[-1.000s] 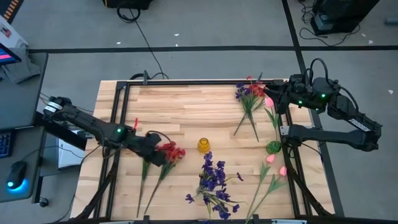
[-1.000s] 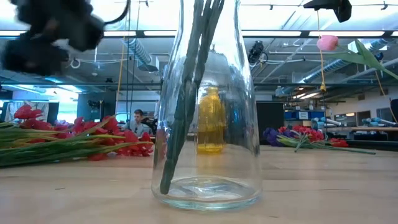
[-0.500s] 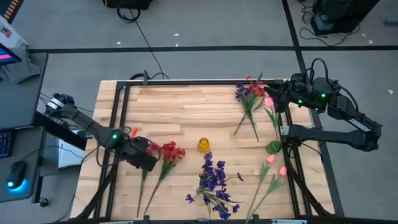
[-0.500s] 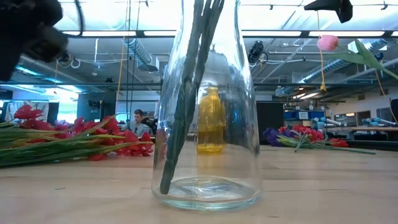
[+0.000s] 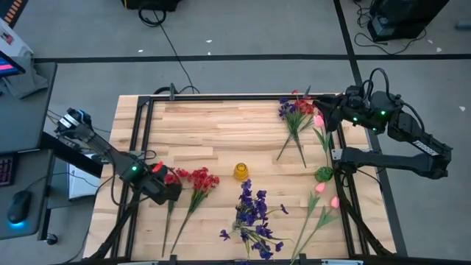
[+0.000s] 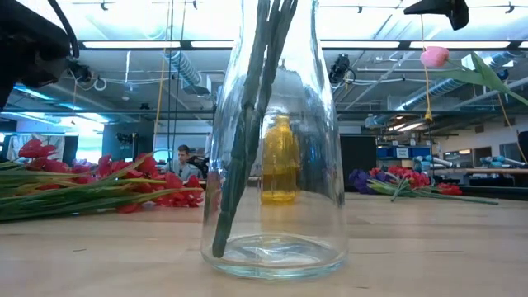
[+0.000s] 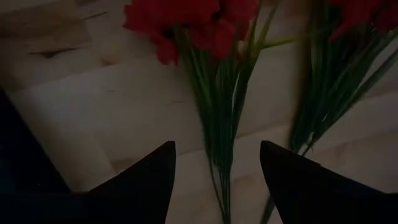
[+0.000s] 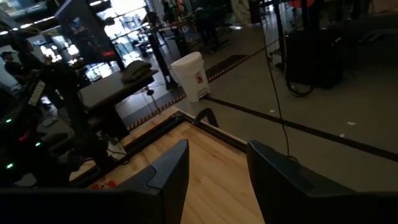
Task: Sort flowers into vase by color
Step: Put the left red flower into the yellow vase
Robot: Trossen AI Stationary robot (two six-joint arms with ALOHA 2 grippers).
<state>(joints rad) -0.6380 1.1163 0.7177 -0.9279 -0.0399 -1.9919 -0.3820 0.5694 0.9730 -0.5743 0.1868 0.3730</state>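
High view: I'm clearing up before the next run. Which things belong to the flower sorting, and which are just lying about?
Job: red flowers, purple flowers, pink tulips, mixed bunch, glass vase, yellow bottle.
Lying about: computer mouse, floor cable.

You could see the blooms of the stems in the clear vase (image 6: 272, 165) only in the high view: the low view cut off its neck and everything above. That same view showed only a dark blurred mass of the left arm at its edge. In the left wrist view, the red flowers (image 7: 186, 25) ahead of the left gripper (image 7: 217, 165) ran off the frame. The right gripper (image 8: 217, 165) looked open, yet the pink flower (image 5: 319, 120) beside it stayed out of its own camera.
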